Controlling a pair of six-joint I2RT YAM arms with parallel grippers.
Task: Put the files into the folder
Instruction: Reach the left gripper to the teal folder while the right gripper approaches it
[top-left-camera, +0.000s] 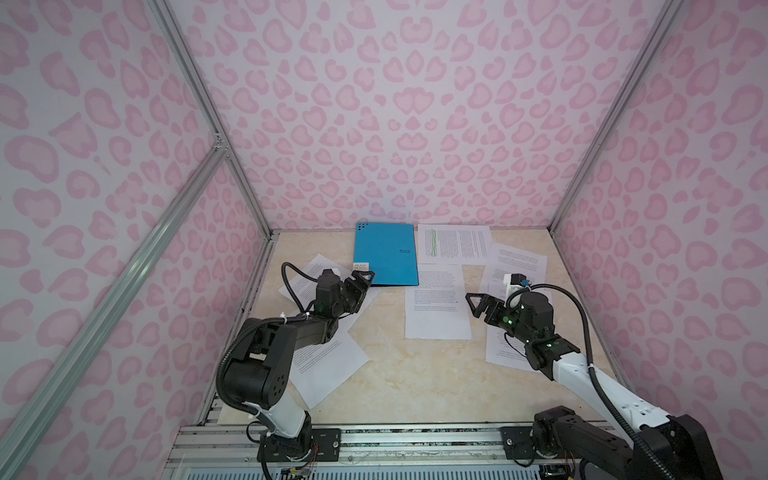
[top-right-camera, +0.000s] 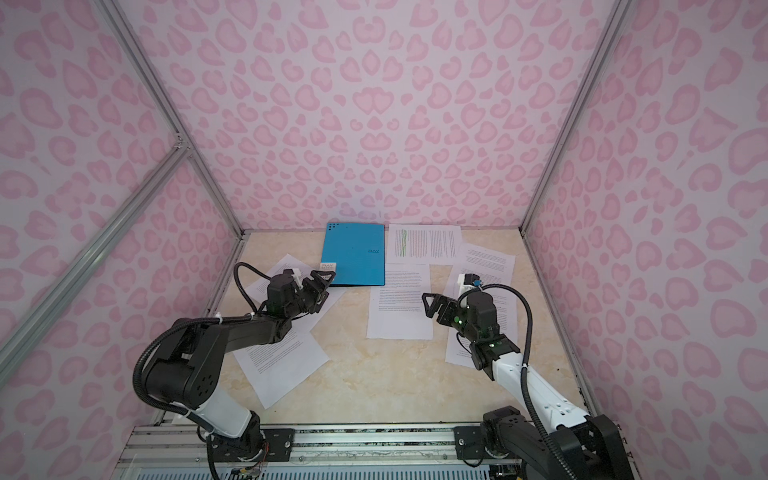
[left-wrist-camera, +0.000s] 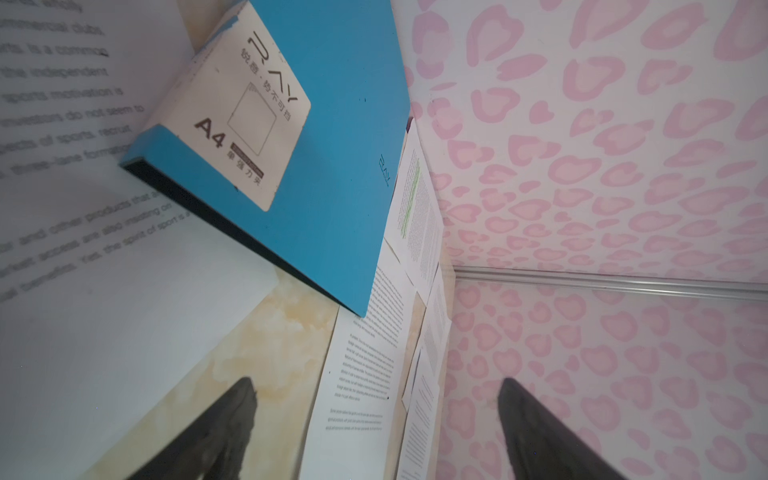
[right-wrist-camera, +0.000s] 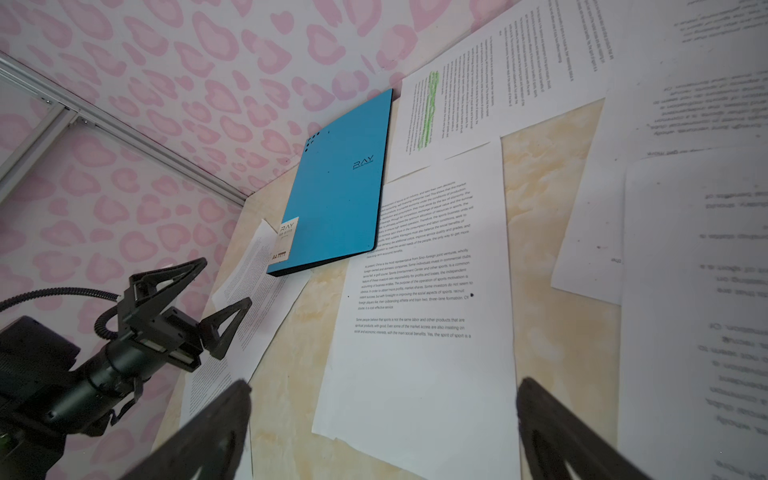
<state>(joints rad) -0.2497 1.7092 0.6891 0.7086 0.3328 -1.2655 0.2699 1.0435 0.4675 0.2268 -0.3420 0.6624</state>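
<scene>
The blue folder (top-left-camera: 386, 253) (top-right-camera: 353, 253) lies closed and flat at the back middle of the table, its white "RAY" label (left-wrist-camera: 241, 120) on the near-left corner. Several files lie scattered: one with green highlighting (top-left-camera: 453, 243) right of the folder, one in the middle (top-left-camera: 436, 303) (right-wrist-camera: 415, 291), others under the left arm (top-left-camera: 328, 361) and at the right (top-left-camera: 517, 257). My left gripper (top-left-camera: 362, 279) (left-wrist-camera: 377, 382) is open just short of the folder's labelled corner and holds nothing. Open and empty, my right gripper (top-left-camera: 476, 305) (right-wrist-camera: 384, 384) hovers at the middle sheet's right edge.
Pink-patterned walls (top-left-camera: 395, 124) with aluminium struts (top-left-camera: 199, 95) enclose the beige marble table (top-left-camera: 415, 382) on three sides. A metal rail (top-left-camera: 415, 440) carrying both arm bases runs along the front edge. The folder's far edge lies close to the back wall.
</scene>
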